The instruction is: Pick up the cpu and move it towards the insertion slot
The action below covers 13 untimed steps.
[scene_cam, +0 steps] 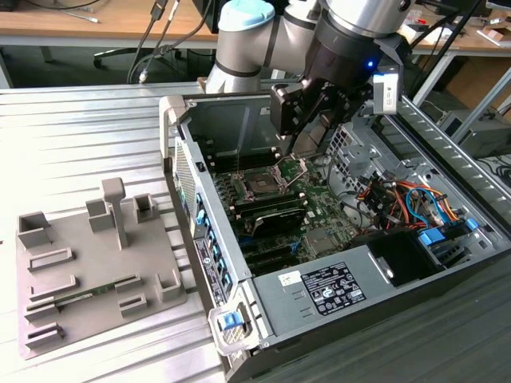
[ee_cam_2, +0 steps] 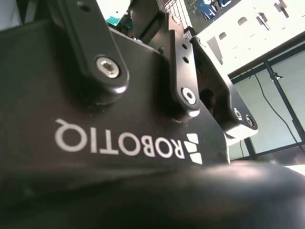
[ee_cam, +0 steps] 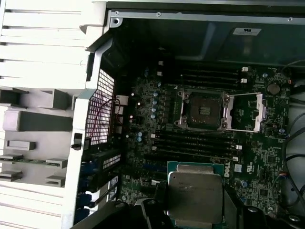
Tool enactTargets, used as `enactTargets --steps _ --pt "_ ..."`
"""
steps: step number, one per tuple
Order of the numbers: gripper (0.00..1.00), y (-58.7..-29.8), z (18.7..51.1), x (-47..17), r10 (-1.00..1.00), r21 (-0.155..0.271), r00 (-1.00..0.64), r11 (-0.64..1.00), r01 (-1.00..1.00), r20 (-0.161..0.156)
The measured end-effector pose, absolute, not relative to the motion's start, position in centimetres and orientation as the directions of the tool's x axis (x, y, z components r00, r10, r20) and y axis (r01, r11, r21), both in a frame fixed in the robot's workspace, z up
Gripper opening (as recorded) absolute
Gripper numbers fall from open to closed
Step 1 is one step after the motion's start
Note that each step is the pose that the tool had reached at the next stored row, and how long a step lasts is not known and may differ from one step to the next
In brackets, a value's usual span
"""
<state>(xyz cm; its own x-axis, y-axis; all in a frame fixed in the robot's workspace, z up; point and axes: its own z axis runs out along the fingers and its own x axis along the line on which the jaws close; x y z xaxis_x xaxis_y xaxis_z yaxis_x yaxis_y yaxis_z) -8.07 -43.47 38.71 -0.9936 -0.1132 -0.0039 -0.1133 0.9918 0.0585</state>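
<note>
In the first wrist view the cpu [ee_cam: 195,194], a thin square chip with a pale metal top and a green edge, sits between the dark fingers [ee_cam: 155,212] of my gripper [ee_cam: 195,210], which is shut on it. Beyond it on the green board lies the insertion slot [ee_cam: 200,110], a dark square socket in a silver frame, with its retention bracket [ee_cam: 246,112] swung open beside it. In the exterior view my gripper [scene_cam: 299,148] hangs inside the open computer case, a little above the insertion slot [scene_cam: 262,183] and toward the exterior view's right of it.
Long black memory slots [ee_cam: 195,145] run between the chip and the socket. The case walls [scene_cam: 188,191] rise around the board, and coloured cables [scene_cam: 399,199] lie at the exterior view's right. A grey fixture tray [scene_cam: 160,263] holding a green memory stick [scene_cam: 88,291] sits at the exterior view's left.
</note>
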Motion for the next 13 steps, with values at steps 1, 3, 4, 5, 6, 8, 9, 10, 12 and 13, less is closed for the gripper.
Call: enactTargets --steps 1,3,4,5,6,8,9,10,12,13 --pt "0.55 -43.5 38.7 -8.0 -0.113 0.058 -0.994 0.992 -0.113 -0.004" --pt "0.55 -43.5 38.7 -7.8 -0.113 0.058 -0.994 0.992 -0.113 -0.004" --pt "0.55 -43.5 38.7 -7.7 -0.113 0.058 -0.994 0.992 -0.113 -0.004" --pt "0.55 -43.5 38.7 -7.7 -0.113 0.058 -0.994 0.992 -0.113 -0.004" --pt "0.55 -43.5 38.7 -7.5 -0.113 0.059 -0.994 0.992 -0.113 -0.004" --pt "0.55 -43.5 38.7 -7.3 -0.113 0.058 -0.994 0.992 -0.113 -0.004" --pt "0.55 -43.5 38.7 -7.2 -0.113 0.058 -0.994 0.992 -0.113 -0.004" --pt "0.55 -43.5 38.7 -7.1 -0.113 0.059 -0.994 0.992 -0.113 -0.004" --pt "0.55 -43.5 38.7 -7.0 -0.113 0.058 -0.994 0.992 -0.113 -0.004" --pt "0.55 -43.5 38.7 -6.9 -0.113 0.058 -0.994 0.992 -0.113 -0.004"
